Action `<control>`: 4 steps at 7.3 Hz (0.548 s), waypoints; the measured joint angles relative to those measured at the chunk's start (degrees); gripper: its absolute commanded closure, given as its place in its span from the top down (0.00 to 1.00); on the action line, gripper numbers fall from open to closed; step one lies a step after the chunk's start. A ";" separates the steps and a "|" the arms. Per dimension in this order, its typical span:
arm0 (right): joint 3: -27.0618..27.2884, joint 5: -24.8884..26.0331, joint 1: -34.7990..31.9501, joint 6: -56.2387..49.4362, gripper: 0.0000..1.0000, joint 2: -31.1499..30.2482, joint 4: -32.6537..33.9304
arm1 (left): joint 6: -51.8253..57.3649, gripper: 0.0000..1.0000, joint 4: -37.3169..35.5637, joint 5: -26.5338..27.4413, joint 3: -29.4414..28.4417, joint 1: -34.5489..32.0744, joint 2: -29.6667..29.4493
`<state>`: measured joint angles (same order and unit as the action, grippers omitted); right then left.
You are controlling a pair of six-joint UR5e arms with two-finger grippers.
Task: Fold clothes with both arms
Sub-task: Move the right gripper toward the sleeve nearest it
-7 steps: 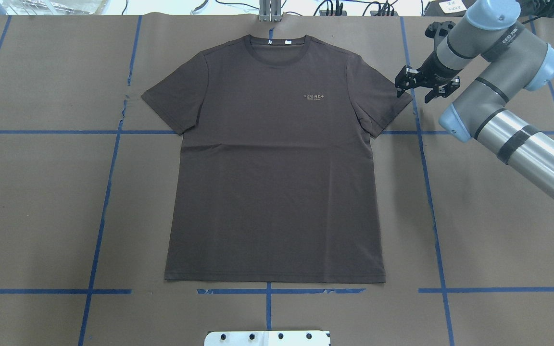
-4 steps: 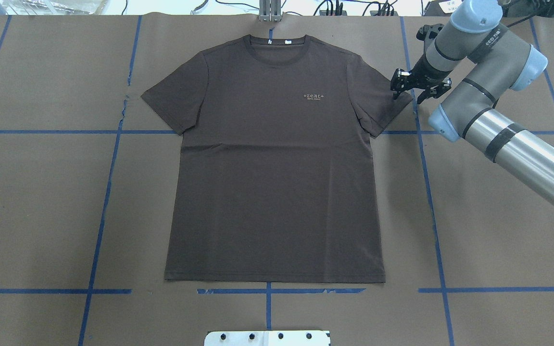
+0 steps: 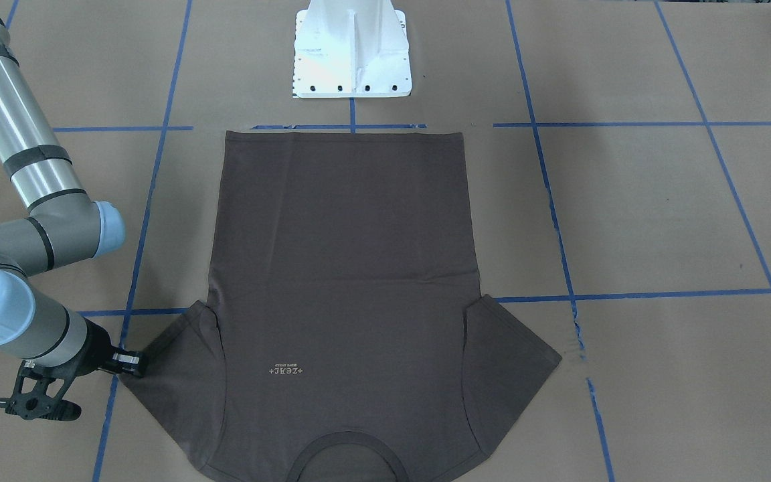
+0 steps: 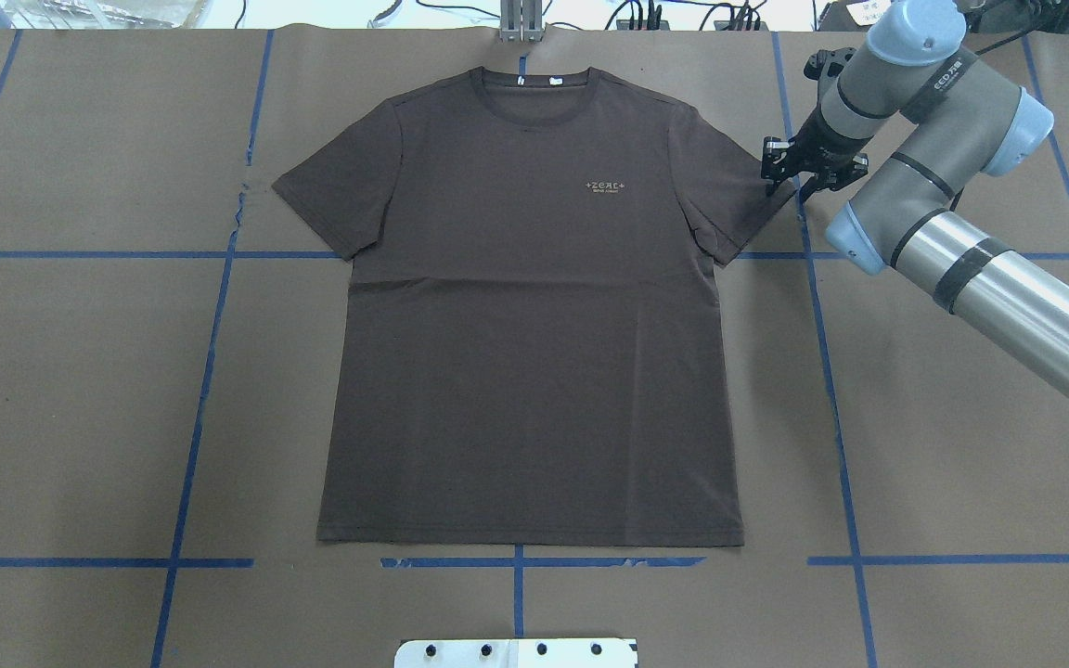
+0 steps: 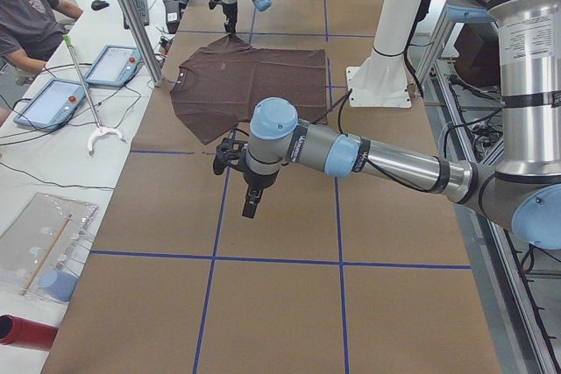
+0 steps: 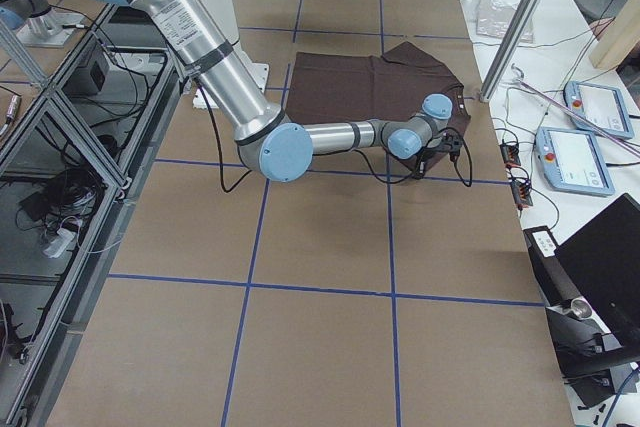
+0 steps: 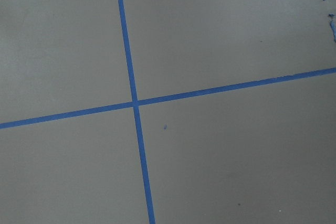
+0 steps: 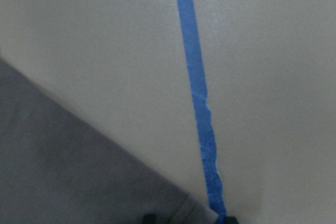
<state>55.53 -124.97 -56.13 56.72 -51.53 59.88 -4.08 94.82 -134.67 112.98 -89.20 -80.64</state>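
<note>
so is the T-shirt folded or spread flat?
Spread flat. The T-shirt lies logo up, both sleeves out, hem straight, no fold in it.

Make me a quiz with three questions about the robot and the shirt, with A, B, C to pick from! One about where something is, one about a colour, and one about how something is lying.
1. Where is the right gripper?
A. At the tip of a sleeve of the T-shirt
B. Over the collar
C. At the bottom hem

2. What colour are the tape lines on the table?
A. Red
B. Blue
C. Yellow

3. How is the T-shirt lying?
A. Folded in half
B. Rolled up
C. Spread out flat

Answers:
1 A: the overhead view shows the gripper right at the sleeve's outer corner.
2 B: every line crossing the brown table is blue.
3 C: both sleeves stick out to the sides and no part is doubled over.
</note>
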 measured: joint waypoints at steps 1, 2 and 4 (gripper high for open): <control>0.10 -0.02 -0.02 0.06 0.00 0.15 -0.02 | -0.06 1.00 -0.04 -0.04 -0.05 0.01 0.02; 0.22 -0.03 -0.16 0.07 0.00 0.24 -0.02 | -0.06 1.00 -0.06 -0.08 -0.09 0.03 0.03; 0.79 -0.11 -0.31 0.04 0.00 0.37 -0.01 | -0.08 1.00 -0.05 -0.24 -0.11 0.06 0.04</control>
<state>56.32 -125.08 -56.43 56.76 -51.16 59.87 -4.15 94.76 -134.91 112.87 -89.13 -80.60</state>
